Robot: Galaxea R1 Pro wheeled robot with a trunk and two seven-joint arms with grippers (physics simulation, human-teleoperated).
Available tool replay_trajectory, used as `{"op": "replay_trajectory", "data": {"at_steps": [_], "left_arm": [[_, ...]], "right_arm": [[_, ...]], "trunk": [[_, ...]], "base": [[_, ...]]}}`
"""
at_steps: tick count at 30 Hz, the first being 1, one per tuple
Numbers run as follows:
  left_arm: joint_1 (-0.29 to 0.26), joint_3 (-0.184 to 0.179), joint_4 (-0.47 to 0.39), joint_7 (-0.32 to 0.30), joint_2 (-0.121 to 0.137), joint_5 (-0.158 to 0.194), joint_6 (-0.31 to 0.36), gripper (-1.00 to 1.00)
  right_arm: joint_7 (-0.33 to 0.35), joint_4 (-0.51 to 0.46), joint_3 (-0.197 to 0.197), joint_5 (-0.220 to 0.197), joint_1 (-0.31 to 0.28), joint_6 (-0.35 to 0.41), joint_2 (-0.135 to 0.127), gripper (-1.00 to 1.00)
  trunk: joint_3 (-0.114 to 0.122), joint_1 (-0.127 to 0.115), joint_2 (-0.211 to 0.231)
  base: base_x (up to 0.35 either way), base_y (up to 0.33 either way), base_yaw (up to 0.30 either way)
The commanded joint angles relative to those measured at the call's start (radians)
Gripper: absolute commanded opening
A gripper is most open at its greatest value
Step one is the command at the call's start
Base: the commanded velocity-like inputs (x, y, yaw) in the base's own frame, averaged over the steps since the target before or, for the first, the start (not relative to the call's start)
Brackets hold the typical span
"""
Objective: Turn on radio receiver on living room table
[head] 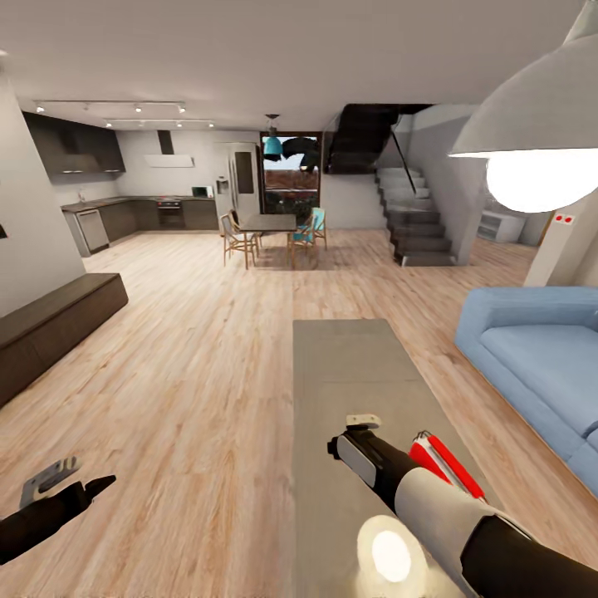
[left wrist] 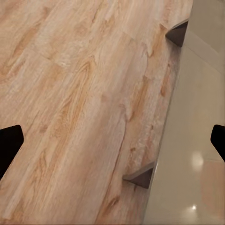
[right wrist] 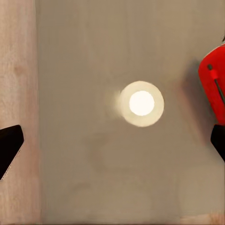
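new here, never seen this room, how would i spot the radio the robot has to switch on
Start at the blue sofa and look to the long grey table beside it on the wood floor. At the table's near end, partly behind the right gripper, sits the radio receiver. It is the table's one bright red thing, with a white band.

The radio receiver [head: 444,463] sits on the table [head: 349,365], sofa [head: 540,357] to its right, bench [head: 50,324] far left.

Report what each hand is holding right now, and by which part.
Nothing is held. The right hand hangs open over the table, beside the radio receiver without touching it. The left hand is open over the wood floor.
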Motion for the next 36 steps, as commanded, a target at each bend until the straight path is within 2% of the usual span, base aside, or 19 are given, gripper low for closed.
{"op": "replay_trajectory", "data": {"at_steps": [1, 10, 14, 19, 21, 22, 23, 24, 26, 29, 32, 36], "left_arm": [[0.000, 0.000, 0.000, 0.000, 0.000, 0.000, -0.001, 1.00], [0.000, -0.002, 0.000, 0.000, -0.010, 0.000, -0.006, 1.00], [0.000, -0.015, 0.002, 0.001, -0.012, 0.000, -0.007, 1.00], [0.000, -0.030, 0.011, 0.004, -0.013, -0.011, -0.008, 1.00], [0.000, -0.031, 0.017, 0.006, -0.013, -0.041, -0.009, 1.00], [0.000, -0.032, 0.026, 0.006, -0.013, -0.086, -0.009, 1.00], [0.000, -0.039, 0.033, 0.005, -0.013, -0.160, -0.010, 1.00], [0.000, -0.044, 0.034, 0.004, -0.013, -0.185, -0.010, 1.00], [0.000, -0.068, 0.038, 0.003, -0.013, -0.263, -0.014, 1.00], [0.000, -0.078, 0.043, 0.002, -0.013, -0.292, -0.037, 1.00], [0.000, -0.080, 0.045, 0.001, -0.013, -0.299, -0.084, 1.00], [0.000, -0.076, 0.041, 0.001, -0.011, -0.305, -0.109, 1.00]], "right_arm": [[0.000, 0.000, 0.000, 0.000, 0.000, 0.000, 0.000, 1.00], [0.000, 0.001, 0.000, 0.000, 0.000, 0.000, 0.000, 1.00], [0.000, 0.001, 0.001, 0.000, 0.000, 0.000, 0.000, 1.00], [-0.001, 0.002, 0.002, -0.002, 0.000, 0.000, 0.000, 1.00], [-0.002, 0.003, 0.002, -0.002, 0.000, 0.001, -0.001, 1.00], [-0.004, 0.004, 0.002, -0.003, 0.000, 0.001, -0.001, 1.00], [-0.013, 0.007, 0.002, -0.003, 0.000, 0.001, -0.003, 1.00], [-0.021, 0.008, 0.002, -0.002, 0.000, 0.001, -0.003, 1.00], [-0.074, 0.010, 0.001, 0.000, 0.000, 0.001, -0.008, 1.00], [-0.136, 0.012, 0.001, 0.001, 0.000, 0.002, -0.013, 1.00], [-0.162, 0.013, 0.000, 0.001, 0.000, 0.001, -0.015, 1.00], [-0.190, 0.017, 0.000, 0.001, 0.001, -0.001, -0.036, 1.00]], "trunk": [[0.000, 0.000, 0.000], [0.000, 0.000, 0.000], [0.000, 0.000, 0.000], [0.000, 0.000, 0.000], [0.000, 0.000, 0.000], [0.000, 0.000, 0.000], [0.000, 0.000, 0.000], [0.000, 0.000, 0.000], [0.000, 0.000, 0.000], [0.000, 0.000, 0.000], [0.000, 0.000, 0.000], [0.000, 0.000, 0.000]], "base": [[-0.102, 0.334, 0.000], [-0.108, 0.334, 0.000], [-0.141, 0.306, 0.000], [-0.061, 0.088, 0.000], [-0.012, 0.017, 0.000], [-0.007, 0.010, 0.000], [-0.003, 0.005, 0.000], [-0.003, 0.004, 0.000], [-0.001, 0.002, 0.000], [0.000, 0.000, 0.000], [0.000, 0.000, 0.000], [0.000, 0.000, 0.000]]}}
